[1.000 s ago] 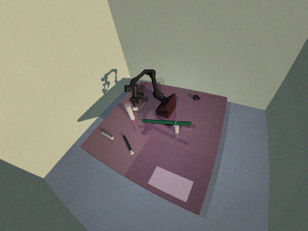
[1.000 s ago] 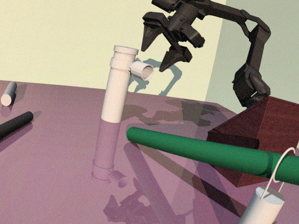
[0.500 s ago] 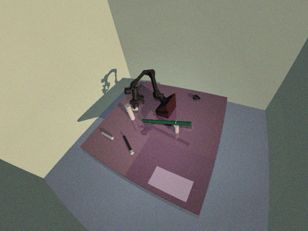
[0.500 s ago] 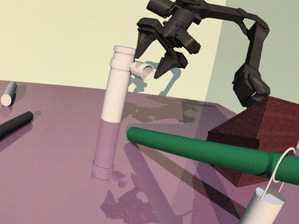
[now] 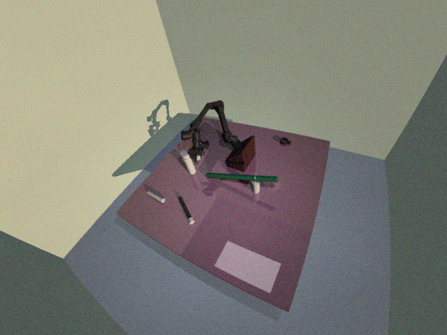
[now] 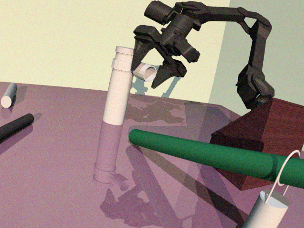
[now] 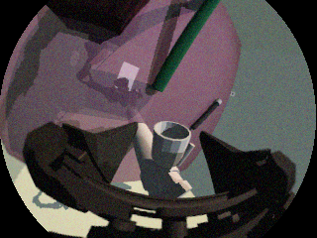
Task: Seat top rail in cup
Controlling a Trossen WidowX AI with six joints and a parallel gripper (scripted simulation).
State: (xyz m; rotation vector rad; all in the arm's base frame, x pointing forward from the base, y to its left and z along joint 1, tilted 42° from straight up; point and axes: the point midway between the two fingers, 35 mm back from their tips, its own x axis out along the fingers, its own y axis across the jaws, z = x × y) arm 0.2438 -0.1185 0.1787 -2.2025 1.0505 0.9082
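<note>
The green rail passes through the wire loop on the short white post. Its near-big-post end is free, lower than the cup and apart from it. The big white post stands upright. Its band sits just below the post cap. The empty rail-end cup hangs from the band, its mouth toward the rail side. My gripper is open, with its fingers on either side of the cup; contact is unclear.
A dark red wedge block stands behind the rail, beside the arm's base. A black rod and a white cylinder lie beyond the big post. A small dark ring lies near the back edge.
</note>
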